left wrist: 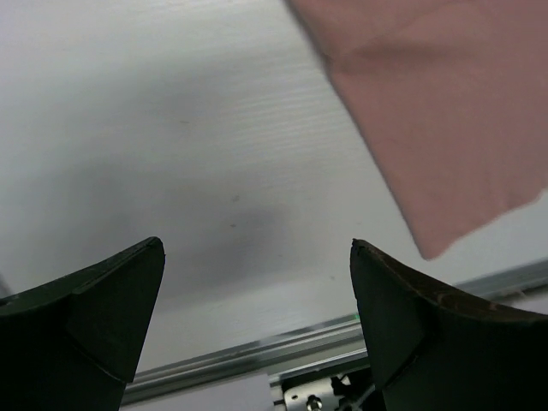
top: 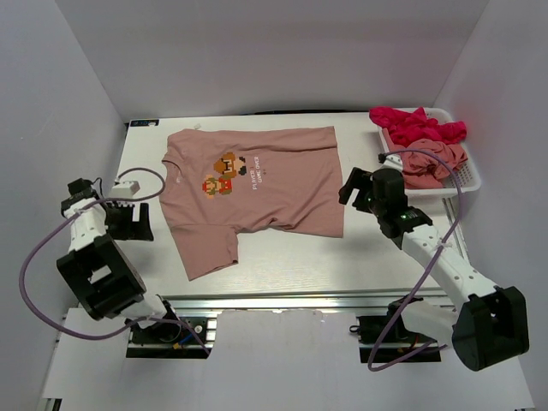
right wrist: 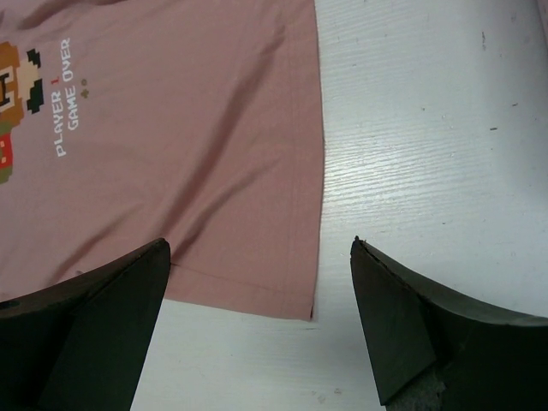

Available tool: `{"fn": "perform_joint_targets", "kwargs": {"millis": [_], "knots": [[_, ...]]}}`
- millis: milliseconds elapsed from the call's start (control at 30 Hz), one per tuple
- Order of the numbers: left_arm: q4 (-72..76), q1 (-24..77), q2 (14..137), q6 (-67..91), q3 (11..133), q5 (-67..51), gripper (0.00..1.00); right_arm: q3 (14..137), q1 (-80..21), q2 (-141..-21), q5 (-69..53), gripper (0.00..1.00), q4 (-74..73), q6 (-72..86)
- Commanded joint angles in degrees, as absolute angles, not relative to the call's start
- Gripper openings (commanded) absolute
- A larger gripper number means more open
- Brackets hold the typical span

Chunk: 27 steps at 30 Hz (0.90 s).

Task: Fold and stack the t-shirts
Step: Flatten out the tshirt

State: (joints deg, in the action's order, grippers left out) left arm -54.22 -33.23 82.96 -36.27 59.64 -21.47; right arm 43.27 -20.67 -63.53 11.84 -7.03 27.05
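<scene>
We see bright, even light from above; the white worktop (top: 282, 270) carries only faint, soft shadows. The left wrist view is blurred, the t-shirt (left wrist: 445, 111) edge smeared.

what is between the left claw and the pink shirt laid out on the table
Nothing but bare table. The left wrist view shows it clear from the left claw to the pink shirt.
</scene>
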Motion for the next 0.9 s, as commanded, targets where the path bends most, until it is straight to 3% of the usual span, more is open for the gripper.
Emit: {"fn": "perform_joint_targets", "kwargs": {"millis": [0,200,567,667,867], "knots": [[-63.4,-33.3,85.1,-45.1,62.3,-32.2,0.98,42.9,-20.8,-66.0,11.7,0.89,-4.4,27.6],[-73.8,-33.3,91.8,-54.7,65.3,-36.9,0.98,43.3,-20.7,-72.1,10.8,0.89,-2.7,28.4],[-80.4,-33.2,94.4,-58.1,64.1,-36.5,0.98,46.5,-21.0,-77.3,12.2,0.89,-1.1,30.0],[-74.6,-32.1,92.9,-54.1,59.8,-31.4,0.97,47.7,-21.0,-77.7,11.0,0.89,-0.7,30.5],[-48.8,-25.2,83.4,-42.0,46.4,-15.9,0.94,49.5,-21.0,-79.0,10.7,0.89,-0.6,30.1]]}}
